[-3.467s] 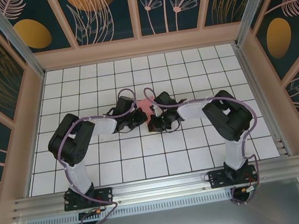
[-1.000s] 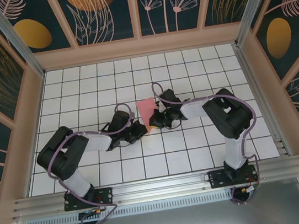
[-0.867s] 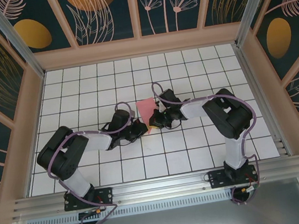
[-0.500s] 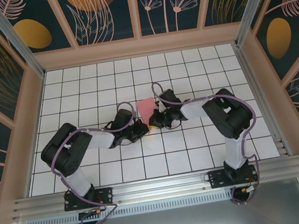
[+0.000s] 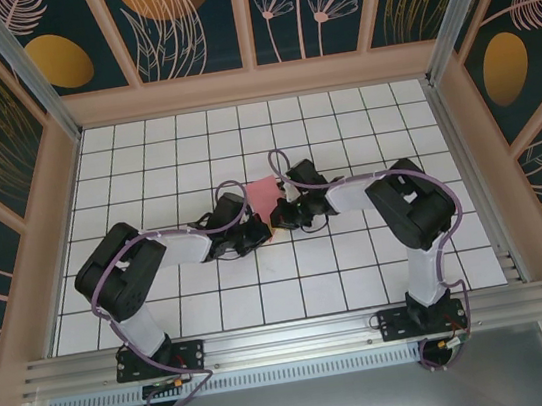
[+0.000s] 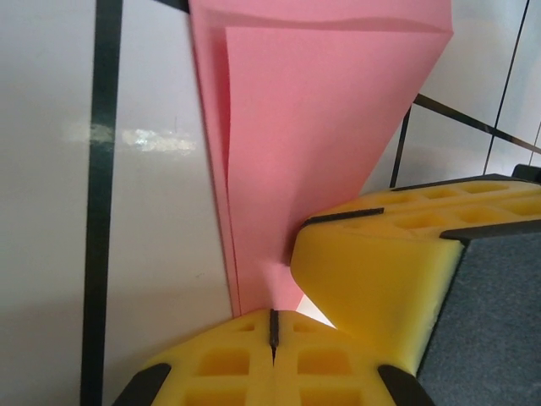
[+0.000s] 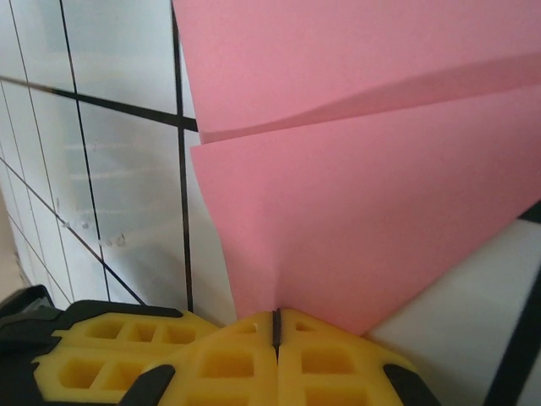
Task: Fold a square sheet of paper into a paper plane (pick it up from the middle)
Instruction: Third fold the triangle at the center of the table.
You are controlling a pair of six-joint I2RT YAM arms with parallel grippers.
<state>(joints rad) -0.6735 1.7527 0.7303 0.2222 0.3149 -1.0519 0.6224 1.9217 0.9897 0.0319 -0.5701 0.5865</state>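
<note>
Change noted over the last second: the left arm has shifted slightly inward, the left gripper (image 5: 255,233) staying close beside the right gripper (image 5: 277,220), as it was before; the right arm has barely shifted. Both now meet at one spot near the middle of the tiled table (image 5: 359,251), at the narrow end of the square sheet of paper (image 5: 262,194). The sheet is already folded into a tapered pink wedge with a visible overlapping flap. In the left wrist view the left gripper (image 6: 272,334) has its yellow pads pressed together on the paper's tip, with one of the right gripper's fingers (image 6: 372,271) touching alongside. The right wrist view shows the right gripper (image 7: 276,326) likewise pinching that tip, jaws closed on the paper. Assessment: with both grips on the same end, the work appears to be at a crease-setting or re-grip stage — not complete, since the far end is still broad rather than pointed. Orientation: the long axis runs roughly near-to-far across the table, leaning slightly; the point faces the arm bases, and the wide end lies away from them, partly lifted off the tiles.
</note>
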